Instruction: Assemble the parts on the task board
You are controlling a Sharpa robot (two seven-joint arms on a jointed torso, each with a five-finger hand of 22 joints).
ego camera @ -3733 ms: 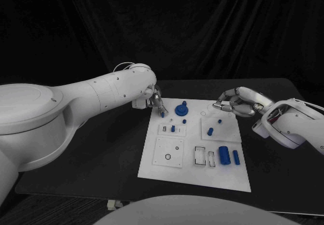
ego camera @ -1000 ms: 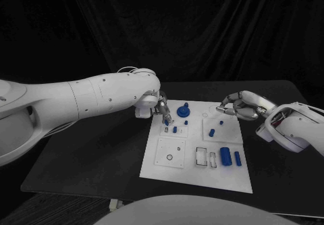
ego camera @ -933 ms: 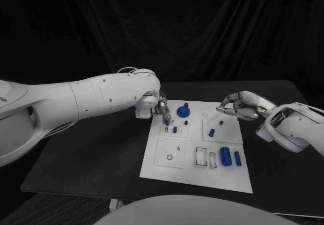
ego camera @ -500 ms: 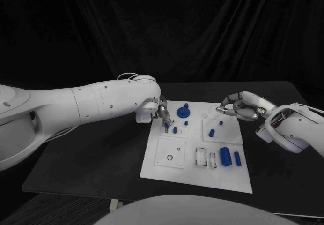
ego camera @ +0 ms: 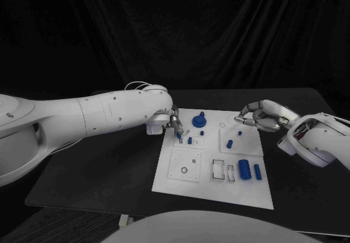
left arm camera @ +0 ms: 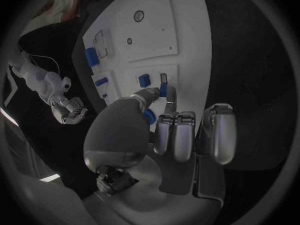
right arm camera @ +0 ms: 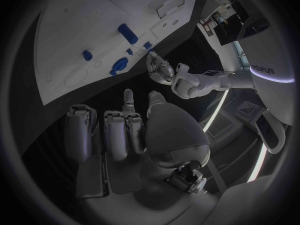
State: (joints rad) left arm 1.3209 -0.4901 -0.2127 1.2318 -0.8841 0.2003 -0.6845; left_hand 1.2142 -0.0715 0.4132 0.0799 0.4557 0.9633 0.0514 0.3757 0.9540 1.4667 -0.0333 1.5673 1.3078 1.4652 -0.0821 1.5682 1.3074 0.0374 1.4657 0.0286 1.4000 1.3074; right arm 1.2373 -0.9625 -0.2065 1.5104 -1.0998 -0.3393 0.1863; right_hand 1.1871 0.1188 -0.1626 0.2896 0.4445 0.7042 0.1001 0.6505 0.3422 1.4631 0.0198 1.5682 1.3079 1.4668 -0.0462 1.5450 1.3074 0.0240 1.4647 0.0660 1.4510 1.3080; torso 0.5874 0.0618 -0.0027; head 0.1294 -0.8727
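Observation:
The white task board [ego camera: 211, 187] lies in the middle of the black table. My left hand [ego camera: 173, 121] hovers over the board's far left part and pinches a small blue peg [ego camera: 179, 135] between thumb and finger, its tip just above a small slotted plate. In the left wrist view the peg [left arm camera: 163, 90] sits at the fingertips of the left hand [left arm camera: 170, 135], beside another blue peg [left arm camera: 144, 79] standing in the board. My right hand [ego camera: 259, 116] hangs over the board's far right corner with its fingers curled in and nothing in them; the right wrist view shows the same hand [right arm camera: 125, 130].
A round blue knob [ego camera: 197, 121] stands at the board's far middle. Small blue pegs [ego camera: 229, 144] stand in the right plate. Two blue cylinders [ego camera: 244, 169] lie near the board's right edge, beside rectangular slots [ego camera: 217, 168].
My left hand has carried the blue peg from the board's far left corner toward me, over to the slotted plate. The right hand has stayed about where it was.

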